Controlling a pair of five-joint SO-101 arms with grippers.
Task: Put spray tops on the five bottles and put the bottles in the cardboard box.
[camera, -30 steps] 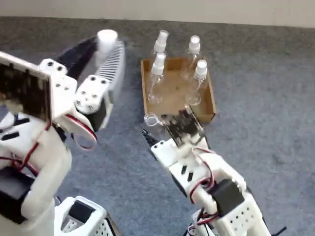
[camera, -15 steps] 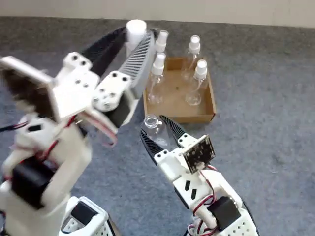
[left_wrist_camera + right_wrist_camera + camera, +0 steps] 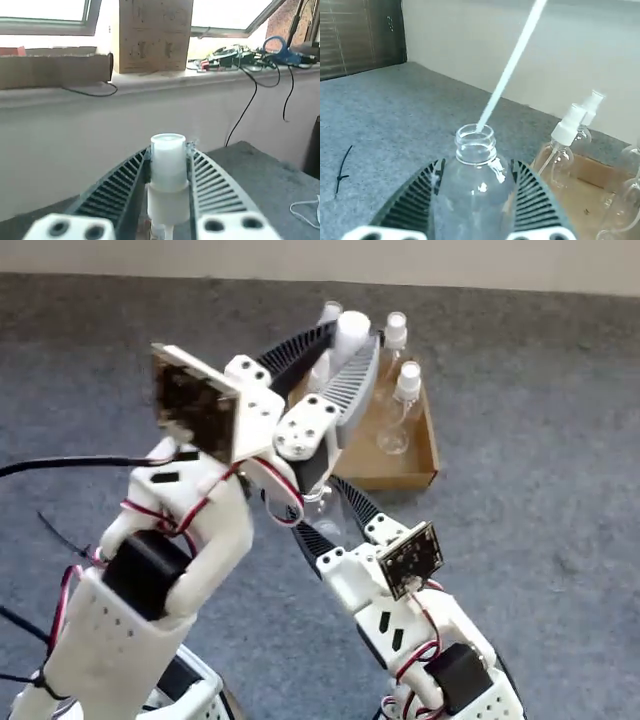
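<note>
A clear plastic bottle [image 3: 472, 190], uncapped and upright, is gripped around its shoulder by the right tool [image 3: 476, 166]. A white plastic spray top [image 3: 168, 172] is clamped in the left tool [image 3: 169, 150] above it. Its thin white dip tube [image 3: 512, 65] is slanted down, with the tip at the mouth of the open neck. At 1 o'clock from this bottle in the high view, a shallow brown cardboard box [image 3: 412, 475] is seen. Four clear capped bottles [image 3: 405, 400] are stood upright in it, one partly hidden.

In front, spray top [image 3: 169, 170] over open bottle [image 3: 473, 185], cardboard box [image 3: 402, 476] behind, capped bottles [image 3: 407, 385] in it
</note>
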